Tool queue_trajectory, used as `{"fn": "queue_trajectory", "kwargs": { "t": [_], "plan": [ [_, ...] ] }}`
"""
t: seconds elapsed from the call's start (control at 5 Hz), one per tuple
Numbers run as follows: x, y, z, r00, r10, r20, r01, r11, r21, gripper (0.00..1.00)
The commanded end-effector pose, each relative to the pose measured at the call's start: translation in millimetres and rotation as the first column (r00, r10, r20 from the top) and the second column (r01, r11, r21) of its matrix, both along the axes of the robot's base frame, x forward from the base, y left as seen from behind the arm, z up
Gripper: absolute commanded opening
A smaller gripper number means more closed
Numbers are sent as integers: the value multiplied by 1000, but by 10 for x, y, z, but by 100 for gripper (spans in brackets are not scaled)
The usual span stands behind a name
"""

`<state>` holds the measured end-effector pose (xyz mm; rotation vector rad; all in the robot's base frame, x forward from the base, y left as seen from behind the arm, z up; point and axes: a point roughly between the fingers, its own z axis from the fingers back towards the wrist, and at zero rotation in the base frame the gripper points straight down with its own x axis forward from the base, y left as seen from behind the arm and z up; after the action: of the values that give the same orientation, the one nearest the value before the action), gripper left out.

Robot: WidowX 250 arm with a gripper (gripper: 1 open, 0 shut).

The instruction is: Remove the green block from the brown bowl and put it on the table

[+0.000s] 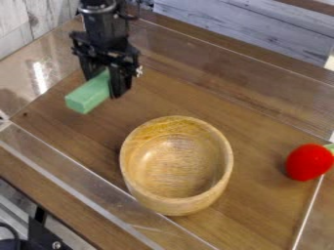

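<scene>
Block (89, 95), green, sits clamped between the pincer's (104, 86) black fingers, sticking out toward the left and low over the table (196, 83); whether it touches the wood cannot be told. The pincer points straight down at the table's far left. Bowl (177, 163), light wood and empty, stands well apart from the pincer, down and to its right. A red round thing (310, 162) lies farther right still, beyond the bowl, near the clear wall (248, 54) edging the table.
</scene>
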<state>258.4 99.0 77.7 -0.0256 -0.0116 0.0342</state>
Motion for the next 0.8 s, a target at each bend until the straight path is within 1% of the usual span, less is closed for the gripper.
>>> {"fn": "queue_trajectory", "kwargs": {
  "t": [0.0, 0.4, 0.6],
  "plan": [
    [36, 107, -24, 998, 49, 26, -49, 999, 8, 0],
    [145, 131, -49, 987, 160, 16, -160, 987, 3, 0],
    [58, 159, -47, 984, 180, 12, -180, 984, 2, 0]
  ]
}}
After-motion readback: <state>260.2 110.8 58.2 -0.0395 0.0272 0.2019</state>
